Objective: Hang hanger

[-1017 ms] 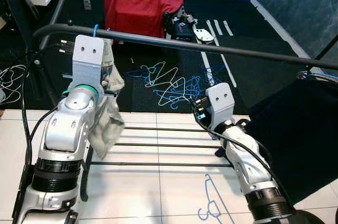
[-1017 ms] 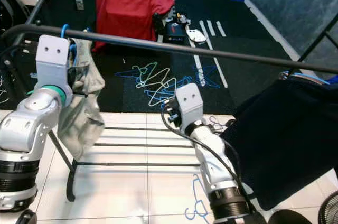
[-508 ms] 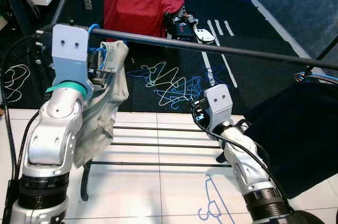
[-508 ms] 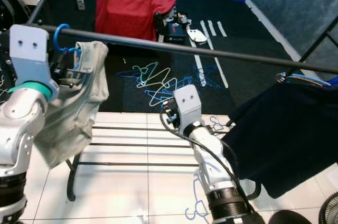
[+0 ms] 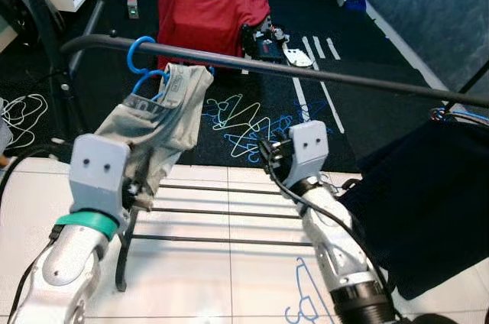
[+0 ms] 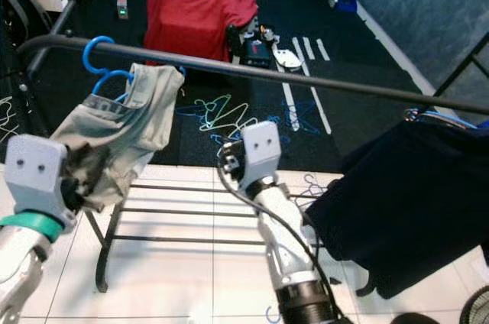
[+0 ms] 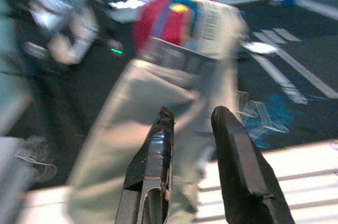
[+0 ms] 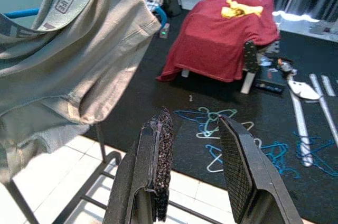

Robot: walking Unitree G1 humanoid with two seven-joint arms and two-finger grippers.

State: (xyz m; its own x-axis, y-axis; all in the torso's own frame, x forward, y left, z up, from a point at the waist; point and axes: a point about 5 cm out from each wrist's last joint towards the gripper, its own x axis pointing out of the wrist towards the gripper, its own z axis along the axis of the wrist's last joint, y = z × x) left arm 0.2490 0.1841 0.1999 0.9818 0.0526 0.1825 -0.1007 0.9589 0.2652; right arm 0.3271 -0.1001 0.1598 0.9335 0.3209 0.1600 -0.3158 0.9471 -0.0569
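Blue plastic hanger (image 5: 142,64) w/ grey shorts (image 5: 164,121) hooks over black rail (image 5: 306,72), up and ahead of left gripper (image 7: 191,123), jaws narrowly parted, empty. Left arm nearer; right gripper (image 8: 196,129) open, empty, off to the side.

Open right tool (image 8: 193,147) (empty), grey shorts (image 8: 63,71), red cloth (image 8: 227,36)
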